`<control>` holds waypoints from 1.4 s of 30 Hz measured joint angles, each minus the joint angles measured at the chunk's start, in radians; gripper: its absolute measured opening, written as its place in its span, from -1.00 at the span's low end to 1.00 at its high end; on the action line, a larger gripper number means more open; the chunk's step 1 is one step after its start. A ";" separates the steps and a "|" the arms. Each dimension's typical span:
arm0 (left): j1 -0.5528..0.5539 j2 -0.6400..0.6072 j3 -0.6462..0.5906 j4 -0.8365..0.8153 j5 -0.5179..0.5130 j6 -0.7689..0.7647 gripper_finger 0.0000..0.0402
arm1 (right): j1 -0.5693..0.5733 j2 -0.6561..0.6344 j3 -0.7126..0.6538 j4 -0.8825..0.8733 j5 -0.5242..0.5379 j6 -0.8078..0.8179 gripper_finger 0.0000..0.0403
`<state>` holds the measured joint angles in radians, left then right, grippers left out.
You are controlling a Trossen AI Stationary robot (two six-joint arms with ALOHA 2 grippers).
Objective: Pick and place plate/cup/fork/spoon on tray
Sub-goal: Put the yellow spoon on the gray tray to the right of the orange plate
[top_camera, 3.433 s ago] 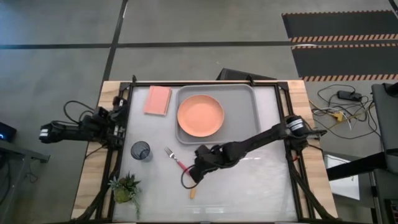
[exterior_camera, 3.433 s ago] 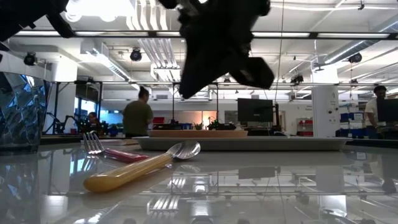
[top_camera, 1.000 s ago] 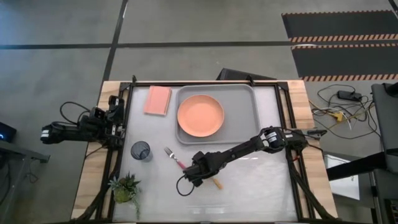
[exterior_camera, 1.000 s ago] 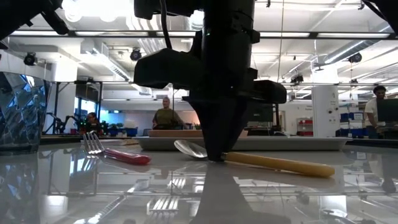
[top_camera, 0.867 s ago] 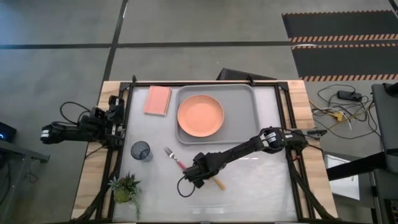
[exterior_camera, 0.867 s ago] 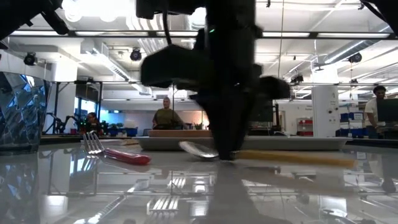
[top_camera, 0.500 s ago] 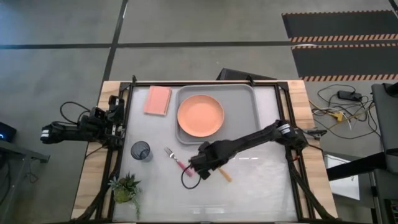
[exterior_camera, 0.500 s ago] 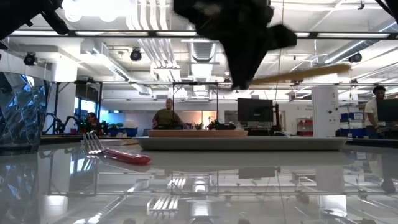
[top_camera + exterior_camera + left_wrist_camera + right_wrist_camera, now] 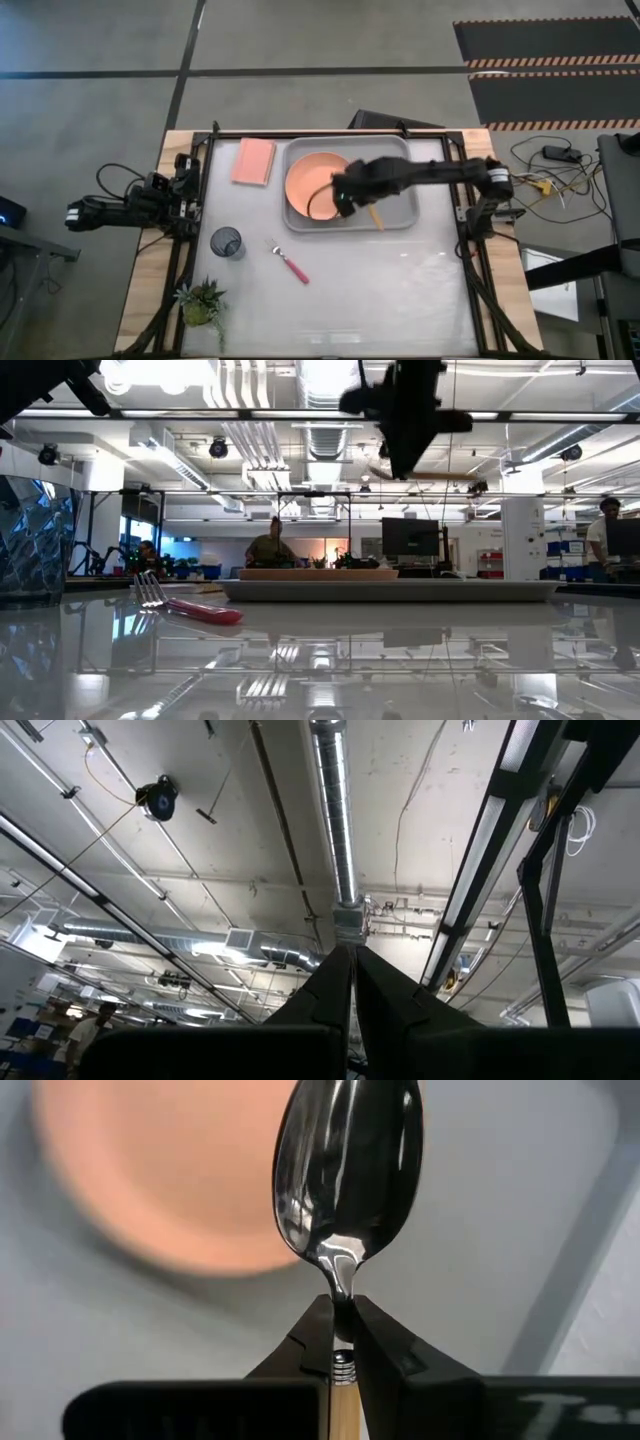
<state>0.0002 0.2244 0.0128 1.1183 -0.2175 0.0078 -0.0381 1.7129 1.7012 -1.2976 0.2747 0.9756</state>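
Note:
My right gripper [image 9: 358, 198] is shut on the spoon [image 9: 345, 1175], high over the grey tray [image 9: 400, 160], just right of the salmon-orange plate [image 9: 312, 185] that lies flat in the tray. The spoon's orange-tan handle [image 9: 376, 216] sticks out toward the near right. The pink-red-handled fork [image 9: 290, 262] lies flat on the table near the tray's near-left corner. The dark cup [image 9: 227, 242] stands upright left of the fork. My left gripper [image 9: 186, 184] is shut and empty at the table's left edge, pointing up at the ceiling [image 9: 350, 982]. My right gripper pinches the spoon's thin metal neck [image 9: 343, 1292], between the bowl and the handle's ferrule, between its two fingertips [image 9: 312, 1332]. The fingers come from above, pointing down, and lie across the spoon. The spoon is lifted clear over the tray, its bowl face up.
A pink rectangular pad [image 9: 253, 161] lies left of the tray at the far left. A small potted green plant [image 9: 203, 303] stands at the near left corner. The table's near right half is bare glass. People show in the room behind [image 9: 268, 548].
My right gripper has lifted the spoon off the table from beside the fork and carried it up and toward the far edge, to above the tray right of the plate. The spoon has stayed in its hold. The fork has stayed where it was.

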 joint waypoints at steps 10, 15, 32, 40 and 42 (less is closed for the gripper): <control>0.000 -0.002 0.000 0.000 0.000 0.000 -1.00 | -0.284 -0.125 -0.337 0.237 -0.098 -0.058 -0.94; 0.000 -0.004 0.000 0.000 0.000 0.000 -1.00 | -0.401 -0.130 -0.452 0.287 -0.126 -0.060 -0.94; 0.000 -0.005 0.000 0.001 0.000 0.000 -1.00 | -0.483 -0.124 -0.688 0.464 -0.143 -0.065 -0.94; 0.000 -0.005 0.000 0.002 0.000 0.000 -1.00 | -0.482 -0.124 -0.703 0.511 -0.081 -0.070 -0.83; 0.000 -0.005 0.000 0.002 0.000 0.000 -1.00 | -0.483 -0.124 -0.700 0.516 -0.072 -0.069 -0.72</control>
<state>0.0002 0.2195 0.0128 1.1202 -0.2173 0.0079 -0.5209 1.5890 1.0015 -0.7821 0.2027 0.9071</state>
